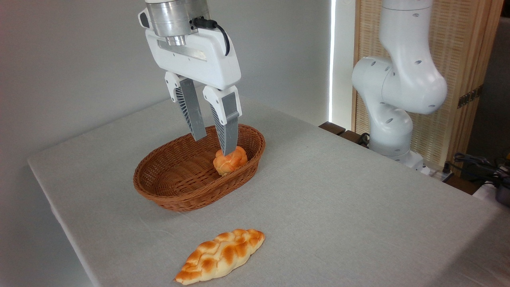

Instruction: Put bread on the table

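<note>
Jaws (pixel 213 146) hang apart over the far end of the wicker basket (pixel 167 191), the two ribbed fingers spread with nothing between them. Directly under the right-hand finger sits the knotted bun (pixel 230 160), resting inside the basket against its near wall; that fingertip overlaps the top of the bun in the view, though contact cannot be told for certain. Left-hand finger ends above the open basket floor, clear of the bun. Well below the jaws, out on the grey-clothed table (pixel 338 199), lies a braided loaf (pixel 220 256), apart from the basket.

Judged from this pose, the grasp is off-centre: the bun lies under one finger rather than between the two. If the jaws descend as they are, the right finger would likely press into the crust and push or roll the bun along the wall instead of straddling it. Closing here would probably catch nothing. Crowding from the basket rim is a second risk, since a finger going down on that side could snag the weave and drag the basket.
</note>
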`<state>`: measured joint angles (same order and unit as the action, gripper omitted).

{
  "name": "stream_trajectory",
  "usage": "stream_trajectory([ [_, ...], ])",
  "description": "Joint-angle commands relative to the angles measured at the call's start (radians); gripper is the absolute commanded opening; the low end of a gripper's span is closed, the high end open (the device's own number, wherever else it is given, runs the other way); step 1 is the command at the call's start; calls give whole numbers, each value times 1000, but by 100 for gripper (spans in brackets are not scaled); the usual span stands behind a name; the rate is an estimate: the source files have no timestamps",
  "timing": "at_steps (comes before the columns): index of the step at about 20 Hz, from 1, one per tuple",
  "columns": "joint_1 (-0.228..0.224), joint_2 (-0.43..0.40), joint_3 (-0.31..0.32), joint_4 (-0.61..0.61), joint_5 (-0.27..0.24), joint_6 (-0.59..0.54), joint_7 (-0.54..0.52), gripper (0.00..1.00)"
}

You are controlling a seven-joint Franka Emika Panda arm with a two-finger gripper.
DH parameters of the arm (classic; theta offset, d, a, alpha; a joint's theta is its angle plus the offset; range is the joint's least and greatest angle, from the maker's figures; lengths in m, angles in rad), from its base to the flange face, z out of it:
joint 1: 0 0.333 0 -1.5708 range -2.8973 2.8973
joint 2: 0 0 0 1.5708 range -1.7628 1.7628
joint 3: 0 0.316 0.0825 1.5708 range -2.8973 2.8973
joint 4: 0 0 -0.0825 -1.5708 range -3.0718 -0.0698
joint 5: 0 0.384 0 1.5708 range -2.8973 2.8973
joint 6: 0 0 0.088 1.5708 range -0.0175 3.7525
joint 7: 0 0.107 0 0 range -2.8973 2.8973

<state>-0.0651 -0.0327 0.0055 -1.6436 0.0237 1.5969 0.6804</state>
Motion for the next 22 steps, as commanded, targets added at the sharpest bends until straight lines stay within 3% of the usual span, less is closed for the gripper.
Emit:
stream_trajectory([
  [1,-10,-4,16,10,10,-25,18,100],
  [15,-18,-22,25,-8,-1,-28,10,100],
  [18,-24,-68,8,-86,-11,-8,8,100],
  [22,-81,-130,5,-206,-46,47,4,100],
])
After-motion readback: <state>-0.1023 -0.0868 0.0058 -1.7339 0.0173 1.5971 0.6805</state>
